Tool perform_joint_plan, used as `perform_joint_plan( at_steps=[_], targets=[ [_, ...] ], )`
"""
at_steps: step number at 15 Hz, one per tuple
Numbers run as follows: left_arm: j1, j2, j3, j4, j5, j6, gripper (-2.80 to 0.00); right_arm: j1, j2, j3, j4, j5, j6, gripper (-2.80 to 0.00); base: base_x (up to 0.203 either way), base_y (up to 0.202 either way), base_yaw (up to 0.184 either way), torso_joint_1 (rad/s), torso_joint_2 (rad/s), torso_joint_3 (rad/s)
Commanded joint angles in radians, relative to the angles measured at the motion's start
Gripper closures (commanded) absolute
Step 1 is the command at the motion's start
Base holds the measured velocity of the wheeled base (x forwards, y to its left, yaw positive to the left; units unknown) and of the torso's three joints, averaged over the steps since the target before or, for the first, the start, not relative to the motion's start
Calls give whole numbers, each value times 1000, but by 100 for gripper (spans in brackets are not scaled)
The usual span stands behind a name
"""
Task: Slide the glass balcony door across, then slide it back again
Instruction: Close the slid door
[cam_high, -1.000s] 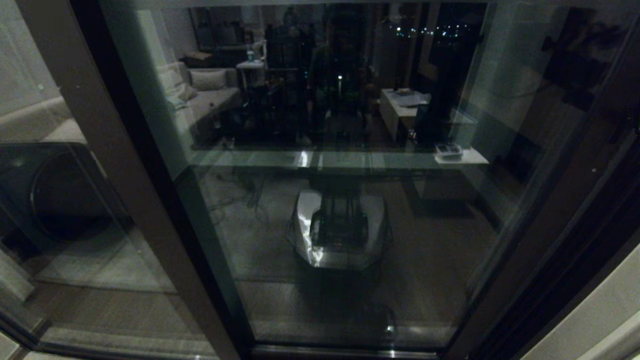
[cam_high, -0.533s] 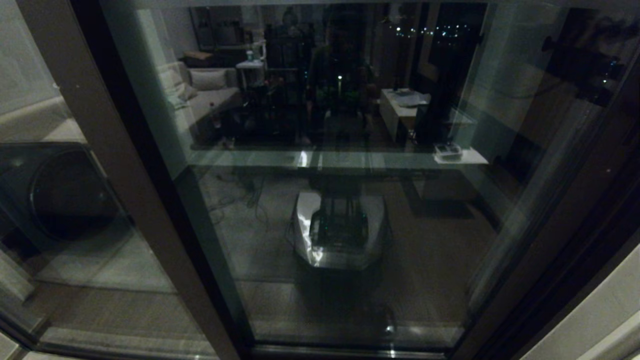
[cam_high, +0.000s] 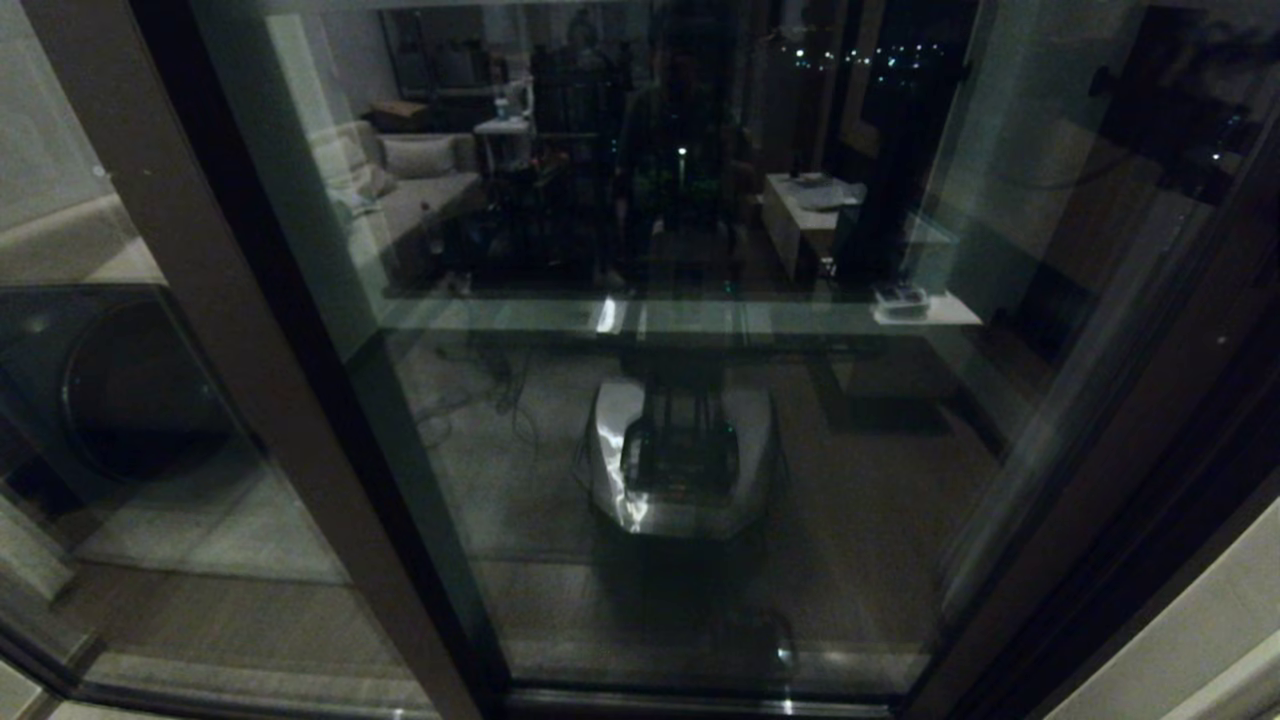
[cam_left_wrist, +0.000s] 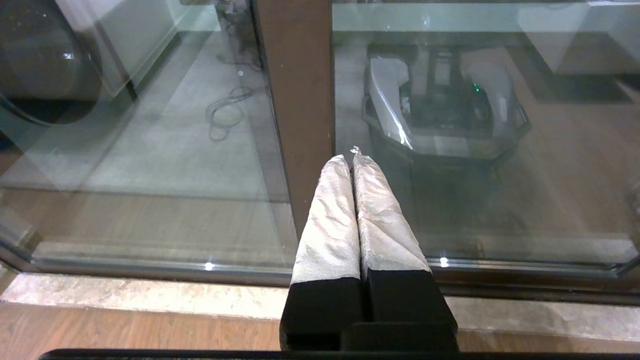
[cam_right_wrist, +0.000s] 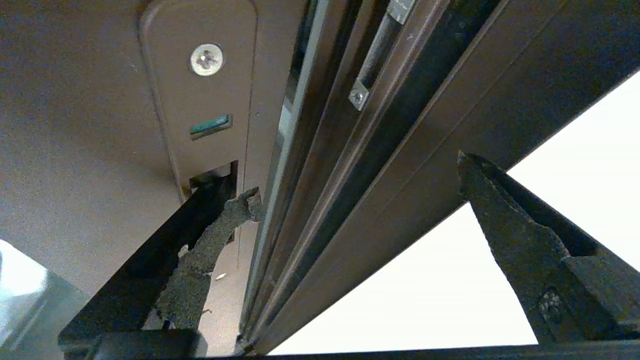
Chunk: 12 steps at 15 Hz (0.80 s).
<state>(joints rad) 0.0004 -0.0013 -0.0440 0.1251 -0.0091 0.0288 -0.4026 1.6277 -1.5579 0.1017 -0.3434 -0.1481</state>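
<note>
The glass balcony door (cam_high: 700, 420) fills the middle of the head view, and its dark brown right stile (cam_high: 1130, 420) runs down the right side. In the right wrist view the stile carries a handle plate (cam_right_wrist: 200, 95) with a screw, a green marker and a recessed slot (cam_right_wrist: 220, 175). My right gripper (cam_right_wrist: 356, 176) is open. One finger (cam_right_wrist: 215, 215) sits at the slot and the other (cam_right_wrist: 495, 215) is past the frame's outer edge. My left gripper (cam_left_wrist: 350, 159) is shut on nothing, low down, pointing at a plain brown post (cam_left_wrist: 295, 75) and the glass.
A fixed glass panel (cam_high: 120, 420) with a round dark appliance behind it stands left of the post (cam_high: 200, 300). A stone sill (cam_left_wrist: 150, 300) and bottom track run along the floor. The glass reflects my base (cam_high: 680, 470). A pale wall (cam_high: 1210, 640) borders the frame at right.
The small screw on the door's right stile has drifted a little to the right, and the dark arm shape at top right has shifted with it. The left arm's state is unchanged.
</note>
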Motion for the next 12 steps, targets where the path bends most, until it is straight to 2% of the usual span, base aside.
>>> perform_joint_plan(
  at_steps=[1,11,12],
  targets=[
    [0,0,0,2,0,0,0,-3,-114,61,12,10,-18,-280,0,0,0,0,0,0],
    [1,0,1,1,0,0,0,-4,-555,409,75,125,-63,-280,0,0,0,0,0,0],
    [0,0,1,1,0,0,0,-4,-585,428,133,130,-75,0,0,0,0,0,0,0]
  ],
)
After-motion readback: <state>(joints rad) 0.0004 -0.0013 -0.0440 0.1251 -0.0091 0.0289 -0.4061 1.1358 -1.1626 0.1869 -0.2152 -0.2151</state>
